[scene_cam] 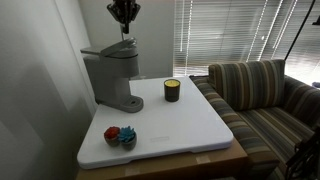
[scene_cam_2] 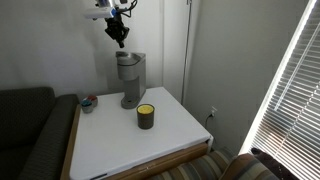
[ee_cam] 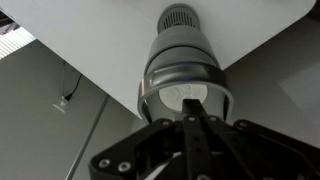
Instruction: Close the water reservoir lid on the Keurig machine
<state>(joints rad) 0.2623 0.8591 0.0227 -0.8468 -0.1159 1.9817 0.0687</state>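
The grey Keurig machine (scene_cam: 112, 80) stands at the back of the white table, and both exterior views show it (scene_cam_2: 128, 78). Its top lid (scene_cam: 105, 50) is raised at an angle. My gripper (scene_cam: 124, 30) hangs just above the machine's top, pointing down (scene_cam_2: 120, 40). In the wrist view the fingers (ee_cam: 195, 125) are pressed together with nothing between them. They are over the machine's round top (ee_cam: 185, 70), where a white disc (ee_cam: 185, 97) shows. I cannot tell whether the fingertips touch the lid.
A dark jar with a yellow top (scene_cam: 172, 90) stands beside the machine (scene_cam_2: 146, 115). Two small pots with red and blue items (scene_cam: 120, 136) sit near a table corner (scene_cam_2: 88, 103). A striped couch (scene_cam: 265, 100) borders the table. Window blinds are behind.
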